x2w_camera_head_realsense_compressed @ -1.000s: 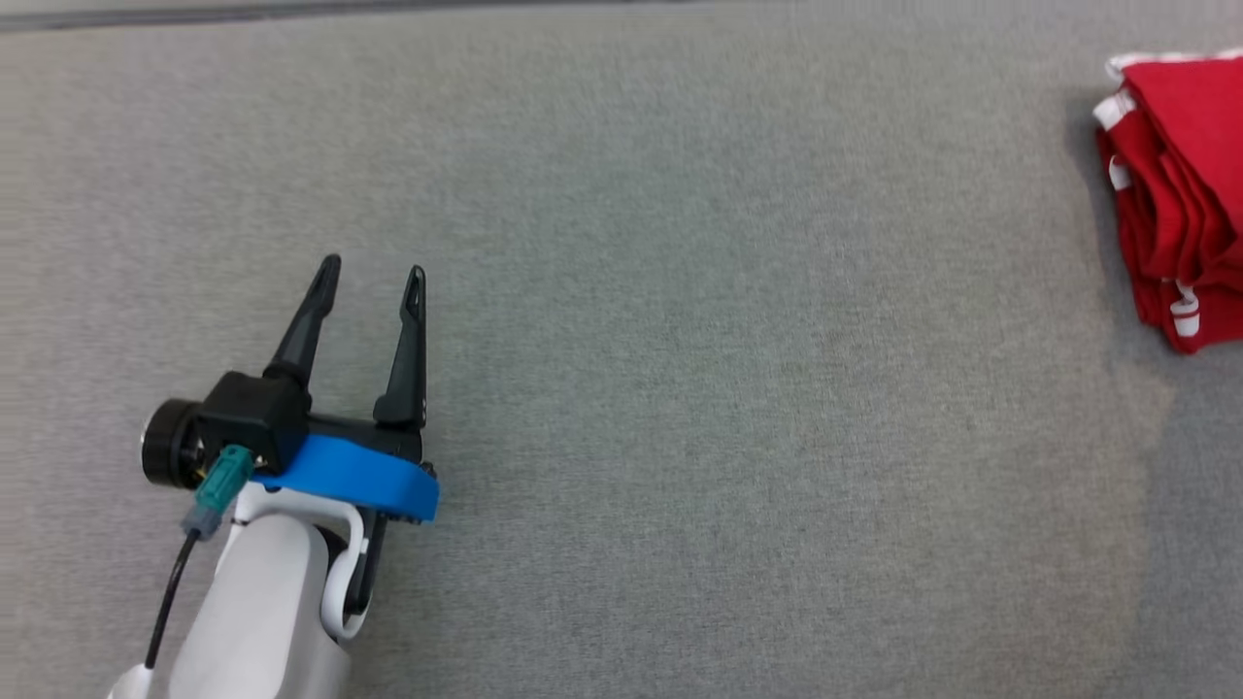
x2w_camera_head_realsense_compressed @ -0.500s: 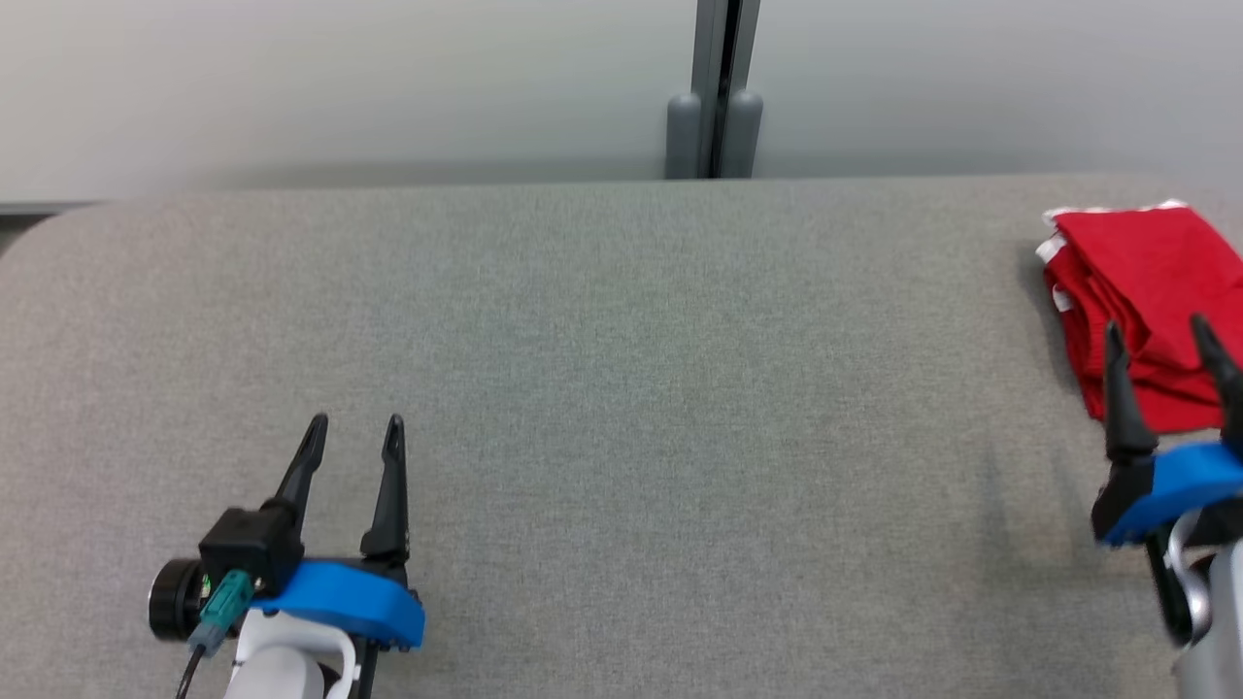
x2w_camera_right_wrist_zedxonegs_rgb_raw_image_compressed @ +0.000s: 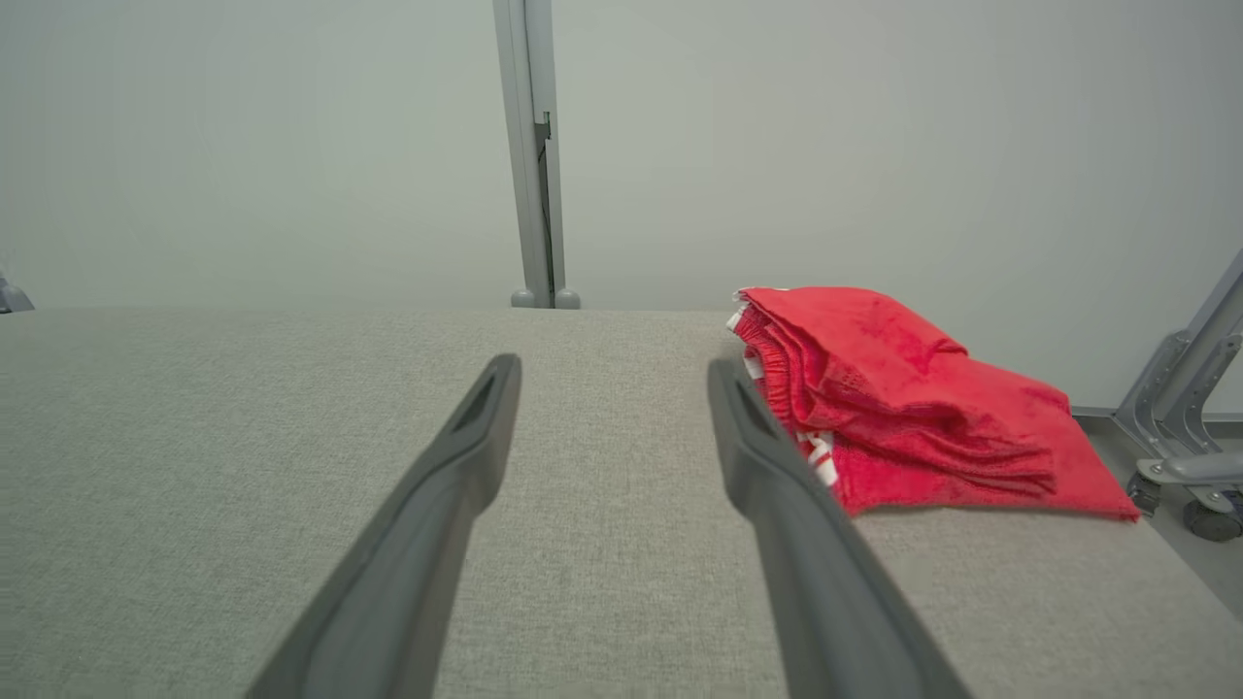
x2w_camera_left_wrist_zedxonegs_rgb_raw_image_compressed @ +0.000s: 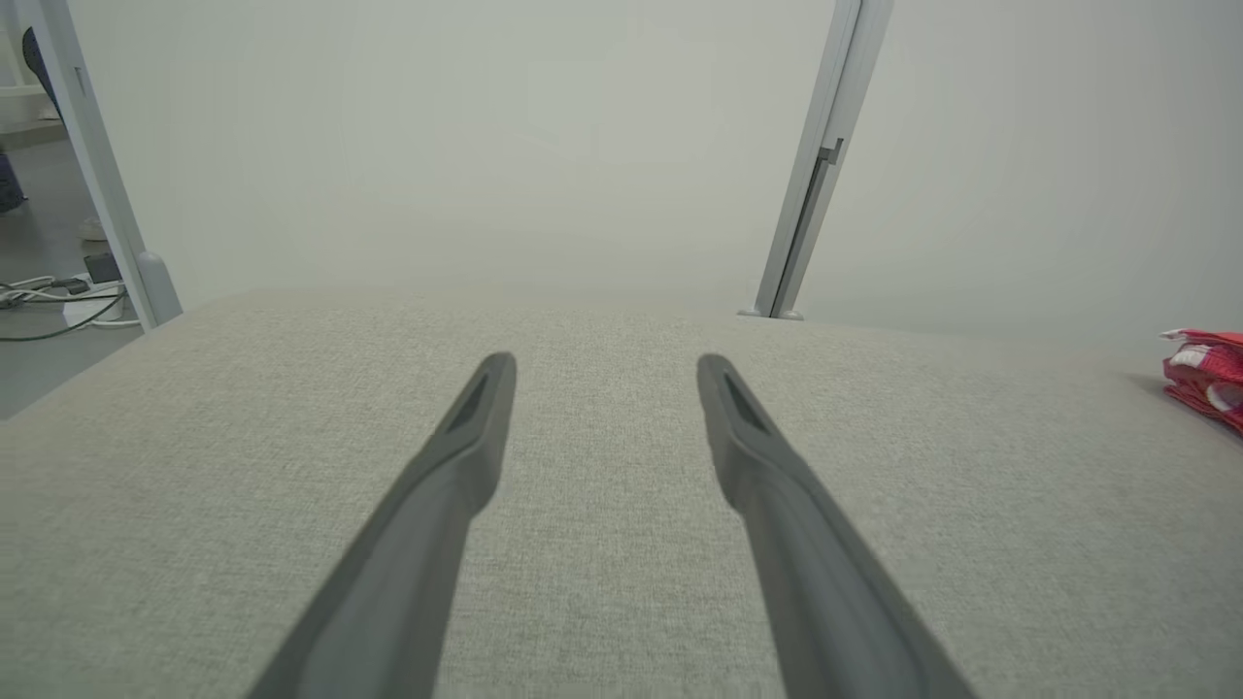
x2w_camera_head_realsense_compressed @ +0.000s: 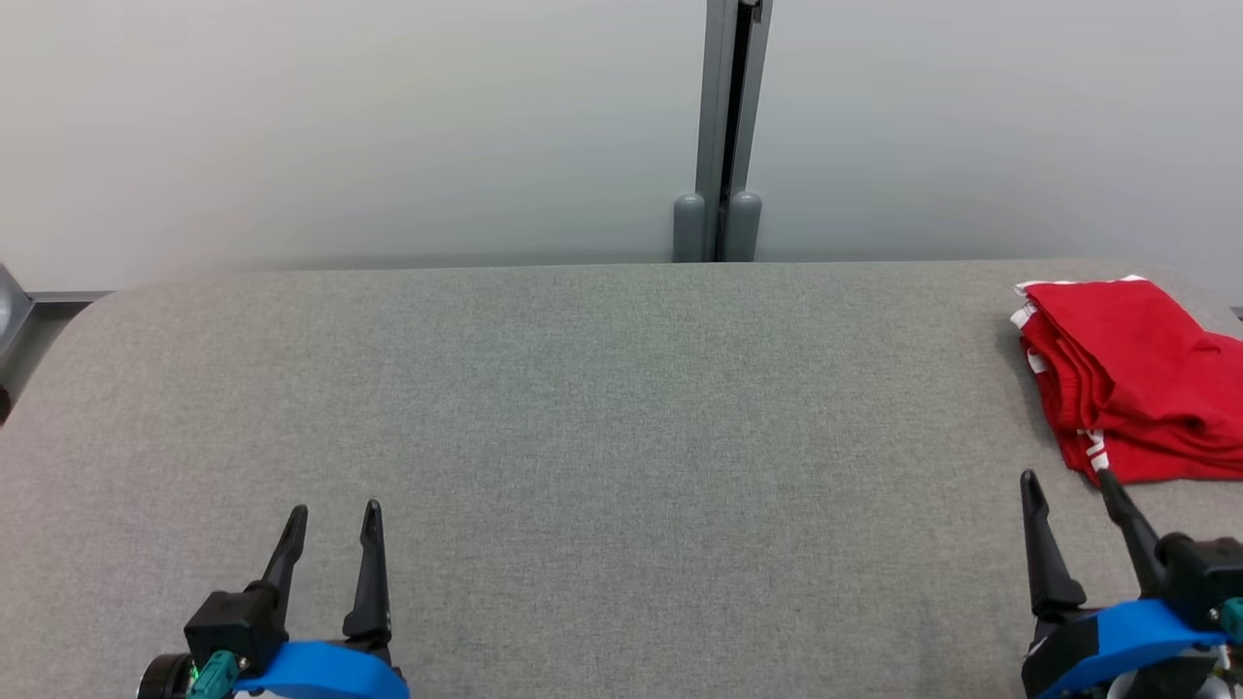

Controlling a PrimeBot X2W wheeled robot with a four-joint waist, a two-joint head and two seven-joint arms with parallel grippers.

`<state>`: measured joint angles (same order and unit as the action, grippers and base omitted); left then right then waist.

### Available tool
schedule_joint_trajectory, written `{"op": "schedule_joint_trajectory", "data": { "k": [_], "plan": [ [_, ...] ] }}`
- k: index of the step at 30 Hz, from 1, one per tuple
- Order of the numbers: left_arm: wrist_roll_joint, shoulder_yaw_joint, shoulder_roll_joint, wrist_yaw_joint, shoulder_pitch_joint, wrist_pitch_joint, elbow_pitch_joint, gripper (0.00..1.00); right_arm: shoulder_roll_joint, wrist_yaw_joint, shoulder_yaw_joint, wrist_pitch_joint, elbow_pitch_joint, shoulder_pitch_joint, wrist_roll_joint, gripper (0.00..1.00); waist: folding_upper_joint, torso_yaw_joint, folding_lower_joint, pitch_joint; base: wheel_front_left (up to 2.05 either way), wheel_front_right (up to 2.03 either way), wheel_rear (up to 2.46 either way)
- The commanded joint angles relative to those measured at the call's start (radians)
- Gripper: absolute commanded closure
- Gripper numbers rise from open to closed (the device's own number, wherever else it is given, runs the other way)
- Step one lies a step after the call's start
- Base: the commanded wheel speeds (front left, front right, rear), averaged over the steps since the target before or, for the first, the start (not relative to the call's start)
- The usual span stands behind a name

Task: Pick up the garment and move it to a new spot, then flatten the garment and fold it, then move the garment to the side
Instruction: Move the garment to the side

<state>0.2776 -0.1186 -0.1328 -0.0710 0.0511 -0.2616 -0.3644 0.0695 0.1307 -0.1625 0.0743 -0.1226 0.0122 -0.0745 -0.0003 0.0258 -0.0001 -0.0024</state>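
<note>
The garment (x2w_camera_head_realsense_compressed: 1131, 383) is a red piece with white trim, folded into a compact stack at the far right of the grey table (x2w_camera_head_realsense_compressed: 602, 408). It shows in the right wrist view as a folded red garment (x2w_camera_right_wrist_zedxonegs_rgb_raw_image_compressed: 893, 398) just right of my right fingers, and at the edge of the left wrist view as a red corner (x2w_camera_left_wrist_zedxonegs_rgb_raw_image_compressed: 1209, 374). My right gripper (x2w_camera_head_realsense_compressed: 1066, 483) stands open at the lower right, just short of the stack, nothing between its fingers. At the lower left, my left gripper (x2w_camera_head_realsense_compressed: 332, 515) is open and empty above bare cloth.
A pale wall with a grey vertical post (x2w_camera_head_realsense_compressed: 723, 126) runs behind the table. The table's rounded left corner (x2w_camera_head_realsense_compressed: 68, 320) drops to floor with cables (x2w_camera_left_wrist_zedxonegs_rgb_raw_image_compressed: 49, 301). A grey wheeled frame (x2w_camera_right_wrist_zedxonegs_rgb_raw_image_compressed: 1180, 417) stands beyond the right edge.
The head camera has tilted up, so wall and table's far edge came into view. Both grippers now sit lower in the picture, the right one in view; the garment lies as before.
</note>
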Motion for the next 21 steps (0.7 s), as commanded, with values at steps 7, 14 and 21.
{"op": "schedule_joint_trajectory", "data": {
  "k": [7, 14, 21],
  "plan": [
    [-0.005, -0.006, -0.005, -0.008, -0.026, -0.004, -0.018, 0.0, -0.016, 0.0, 0.024, -0.014, 0.002, -0.048, -0.017, 0.0, 0.0003, 0.002, 0.0001, -0.022, 0.0, 0.0, 0.0],
    [-0.006, -0.013, -0.005, -0.015, -0.024, -0.004, -0.032, 0.0, -0.018, 0.0, 0.063, -0.003, -0.045, -0.027, -0.025, 0.0, 0.0003, 0.006, 0.0001, -0.033, 0.0, 0.0, 0.0],
    [-0.006, -0.013, 0.002, -0.017, -0.024, -0.004, -0.037, 0.0, -0.018, 0.0, 0.078, 0.068, -0.101, -0.016, -0.01, 0.0, 0.0003, 0.017, 0.0001, -0.038, 0.0, 0.0, 0.0]
  ]
}}
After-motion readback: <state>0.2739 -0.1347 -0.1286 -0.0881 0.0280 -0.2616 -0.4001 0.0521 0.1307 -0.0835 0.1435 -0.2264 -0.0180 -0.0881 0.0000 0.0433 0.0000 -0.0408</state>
